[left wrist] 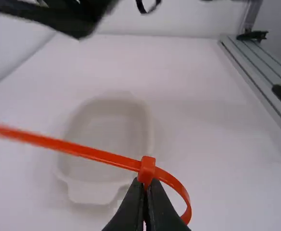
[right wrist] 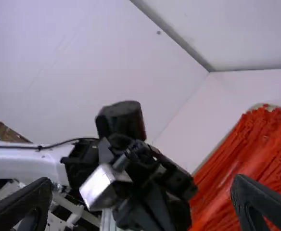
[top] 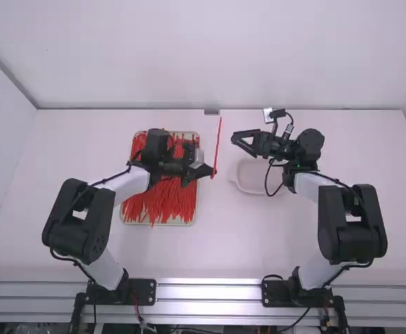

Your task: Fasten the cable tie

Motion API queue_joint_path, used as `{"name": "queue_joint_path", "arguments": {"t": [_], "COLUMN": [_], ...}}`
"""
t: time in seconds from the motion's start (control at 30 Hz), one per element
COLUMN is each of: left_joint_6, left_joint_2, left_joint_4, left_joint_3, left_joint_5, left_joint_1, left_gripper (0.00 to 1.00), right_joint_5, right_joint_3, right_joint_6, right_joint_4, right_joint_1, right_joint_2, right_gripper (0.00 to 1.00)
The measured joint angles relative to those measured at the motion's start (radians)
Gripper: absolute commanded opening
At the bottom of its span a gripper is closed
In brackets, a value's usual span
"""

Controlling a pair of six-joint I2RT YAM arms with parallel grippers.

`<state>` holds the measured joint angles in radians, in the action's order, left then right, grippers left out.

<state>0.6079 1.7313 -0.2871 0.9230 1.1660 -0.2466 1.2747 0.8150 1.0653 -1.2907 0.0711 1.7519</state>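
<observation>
My left gripper (top: 207, 168) is shut on an orange-red cable tie (top: 217, 146) just beside its head (left wrist: 146, 167). The tie's long strip stands up from the gripper in the high view. In the left wrist view the strip passes the head and a small loop (left wrist: 181, 191) curls back beside the shut fingers (left wrist: 135, 204). My right gripper (top: 242, 142) hangs to the right of the tie with its jaws wide apart and nothing between them. Its own fingers (right wrist: 22, 204) frame the left arm's wrist (right wrist: 131, 178) in the right wrist view.
A board (top: 128, 217) piled with many loose red cable ties (top: 163, 193) lies under the left arm. A shallow white tray (top: 247, 178) sits on the table below the two grippers, seen as the pale tray (left wrist: 107, 144) in the left wrist view. Bare table surrounds them.
</observation>
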Motion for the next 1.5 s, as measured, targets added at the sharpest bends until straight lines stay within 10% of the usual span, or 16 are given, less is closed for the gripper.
{"name": "queue_joint_path", "arguments": {"t": [0.77,1.1,1.37,1.5], "left_joint_6": [-0.200,-0.208,-0.208,-0.209], "left_joint_2": [-0.079,-0.079,-0.079,-0.079], "left_joint_4": [-0.219,-0.182,-0.167,-0.166], "left_joint_3": [0.018,0.018,0.018,0.018], "left_joint_5": [0.130,0.089,0.049,0.041], "left_joint_1": [-0.031,-0.033,-0.037,-0.038], "left_gripper": [0.02,0.02,0.02,0.02], "right_joint_5": [-0.029,-0.043,-0.050,-0.040], "right_joint_3": [-0.070,-0.070,-0.070,-0.070], "right_joint_6": [-0.090,-0.024,0.000,0.031], "right_joint_4": [-0.007,-0.009,-0.060,-0.099], "right_joint_1": [0.093,0.089,0.113,0.115], "right_joint_2": [0.000,0.000,0.000,0.000], "right_gripper": [0.74,0.09,0.23,0.51]}}
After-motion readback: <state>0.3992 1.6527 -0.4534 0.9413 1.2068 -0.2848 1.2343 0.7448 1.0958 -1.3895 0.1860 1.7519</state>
